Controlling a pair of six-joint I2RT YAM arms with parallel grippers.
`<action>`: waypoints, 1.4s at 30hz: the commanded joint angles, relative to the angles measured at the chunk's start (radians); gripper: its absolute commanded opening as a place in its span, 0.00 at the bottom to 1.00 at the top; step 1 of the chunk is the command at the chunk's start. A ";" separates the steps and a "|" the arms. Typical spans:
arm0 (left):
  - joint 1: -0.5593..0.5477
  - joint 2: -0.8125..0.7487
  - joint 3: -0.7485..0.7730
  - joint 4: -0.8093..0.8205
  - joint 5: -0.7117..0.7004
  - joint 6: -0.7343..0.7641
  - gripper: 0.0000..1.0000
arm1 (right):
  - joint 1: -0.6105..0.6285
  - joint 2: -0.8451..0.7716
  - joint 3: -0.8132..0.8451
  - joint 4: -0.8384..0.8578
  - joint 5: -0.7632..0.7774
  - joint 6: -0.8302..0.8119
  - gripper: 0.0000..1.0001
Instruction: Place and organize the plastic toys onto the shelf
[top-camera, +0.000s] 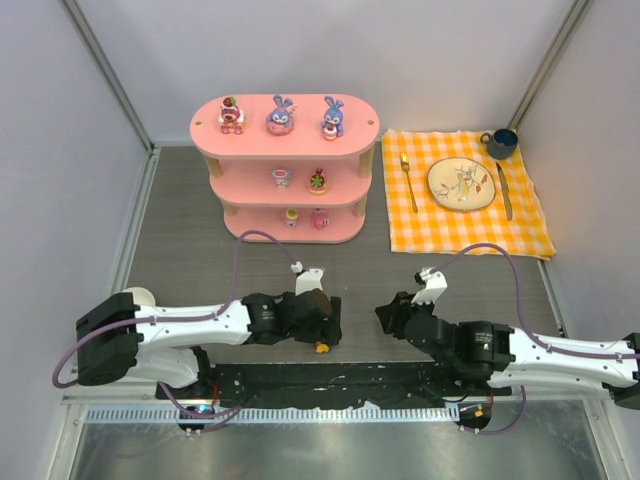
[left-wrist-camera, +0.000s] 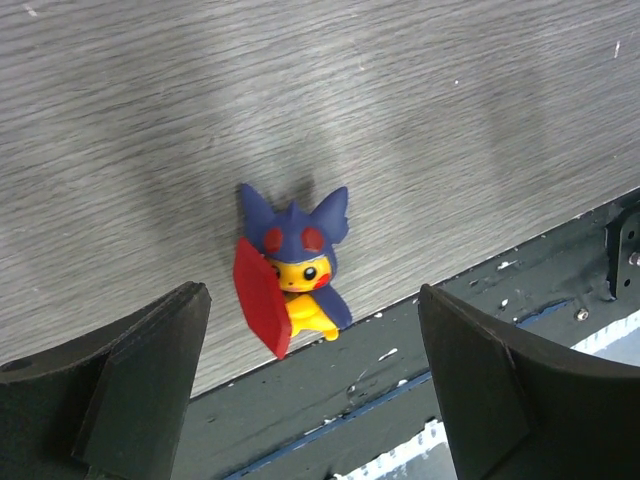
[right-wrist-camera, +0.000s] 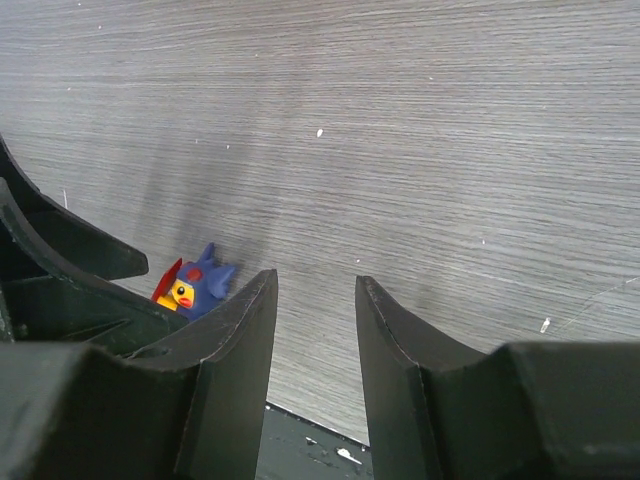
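Counting from above, you have seven small colourful plastic figurines (top-camera: 281, 116) standing on the pink three-tier oval shelf (top-camera: 350, 135). One blue-hooded yellow figurine with a red cape (left-wrist-camera: 295, 275) remains at the grey table's (left-wrist-camera: 300, 100) near edge. Your left wrist view shows it untouched inside the widely spread left hand (left-wrist-camera: 312, 300); the right hand (right-wrist-camera: 315, 300) is slightly parted, empty.

The left arm (top-camera: 180, 325) lies low, stretched from 9 o'clock toward 3 o'clock in the top view. Its left gripper (top-camera: 322, 322) tips downward with the jaws spread wide. The right arm (top-camera: 560, 360) reaches the opposite way, from 4 o'clock toward 10 o'clock. The right gripper (top-camera: 388, 317) is parted too, by a narrower gap. The two grippers face each other near 6 o'clock, apart.
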 joint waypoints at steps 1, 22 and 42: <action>0.004 0.070 0.081 -0.014 0.047 0.001 0.89 | 0.002 -0.008 0.000 -0.007 0.039 0.027 0.43; 0.004 0.145 0.071 -0.016 0.085 -0.013 0.84 | 0.002 -0.027 -0.011 -0.016 0.048 0.047 0.43; 0.086 0.163 0.071 -0.005 0.191 0.050 0.77 | 0.002 -0.028 -0.013 -0.024 0.062 0.059 0.43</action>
